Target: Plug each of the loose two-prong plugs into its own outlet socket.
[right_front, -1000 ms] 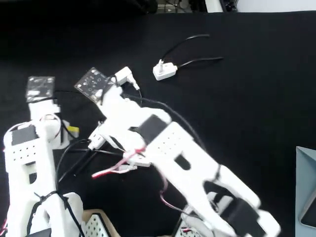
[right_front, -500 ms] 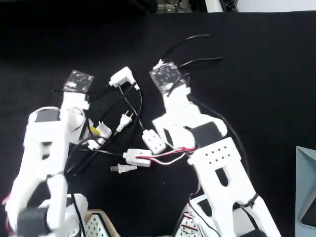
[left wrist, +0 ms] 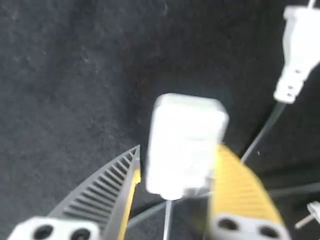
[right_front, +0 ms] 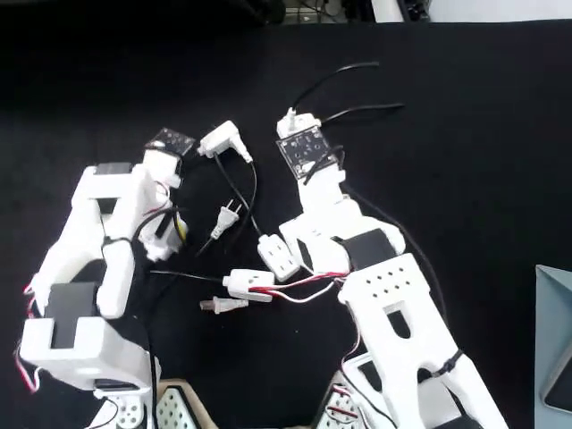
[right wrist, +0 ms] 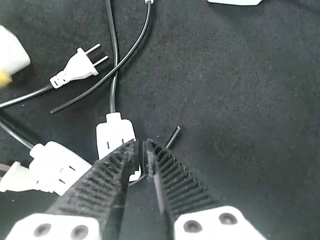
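A matte black cloth covered the worktop (right_front: 483, 179) from edge to edge. Beyond its far edge lay a pale, brightly lit strip (right_front: 500, 9). A grey-blue container (right_front: 556, 340) stood at the high view's right edge.

R end effector (right wrist: 141, 152) closed over socket (right wrist: 114, 135)

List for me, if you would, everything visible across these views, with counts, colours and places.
white plastic two-prong plugs: two, white, loose mid-table, the second nearer the arm bases.
white plastic socket blocks: three, white; two loose mid-table, one in the left pincer.
white plastic cord ends, type unclear: two, white, far side.
black cords: several, black, strewn across the middle.
black cloth table: one.
grey box-like object: one, right edge.
left pincer: yellow and grey fingers, closing on a socket block.
right pincer: dark fingers, shut, above a loose socket block.
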Controlling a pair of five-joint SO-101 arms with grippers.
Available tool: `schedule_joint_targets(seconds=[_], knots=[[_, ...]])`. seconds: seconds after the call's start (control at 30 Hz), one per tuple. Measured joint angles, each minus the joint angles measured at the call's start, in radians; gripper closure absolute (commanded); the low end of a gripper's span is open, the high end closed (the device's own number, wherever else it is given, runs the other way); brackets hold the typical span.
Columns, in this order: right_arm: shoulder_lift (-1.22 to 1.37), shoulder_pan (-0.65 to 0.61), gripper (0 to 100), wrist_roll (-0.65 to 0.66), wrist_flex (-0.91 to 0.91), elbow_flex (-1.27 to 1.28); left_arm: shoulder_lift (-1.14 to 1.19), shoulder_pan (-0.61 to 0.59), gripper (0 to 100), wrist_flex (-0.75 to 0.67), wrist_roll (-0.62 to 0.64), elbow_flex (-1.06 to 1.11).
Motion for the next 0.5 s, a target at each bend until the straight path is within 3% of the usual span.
schedule_joint_targets(seconds=[0.27,0.5], knots=[[0.0,-0.002,98.3,0.0,0.0,0.0,0.094,-0.002,97,-0.135,0.002,-0.161],[0.0,-0.002,98.3,0.0,0.0,0.0,0.296,-0.002,97,-0.209,0.038,-0.443]])
